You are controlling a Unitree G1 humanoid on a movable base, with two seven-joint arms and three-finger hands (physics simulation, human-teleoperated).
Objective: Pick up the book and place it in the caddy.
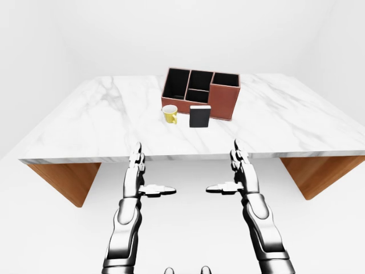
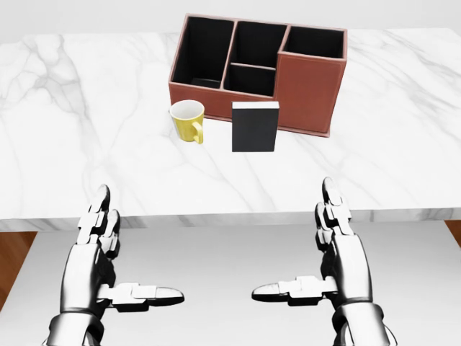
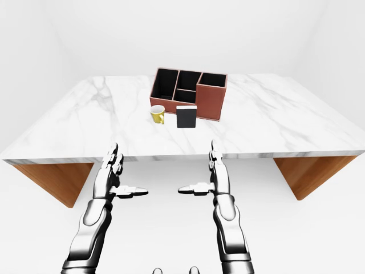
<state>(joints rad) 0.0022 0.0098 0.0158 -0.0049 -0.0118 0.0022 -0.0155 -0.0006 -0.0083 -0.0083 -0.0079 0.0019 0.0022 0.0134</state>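
Note:
A black book (image 2: pixel 255 126) stands upright on the marble table (image 2: pixel 86 144), just below the brown caddy (image 2: pixel 306 86) in the head view. The caddy has several dark compartments that look empty. Both metal hands hang below the table's near edge, well short of the book. My left hand (image 2: pixel 119 256) is open, fingers up and thumb pointing right. My right hand (image 2: pixel 317 252) mirrors it, open with its thumb pointing left. Neither holds anything.
A yellow mug (image 2: pixel 189 120) stands just left of the book, close to the caddy's lower left corner. The table has wooden legs (image 1: pixel 63 177) at both ends. White floor and walls surround it.

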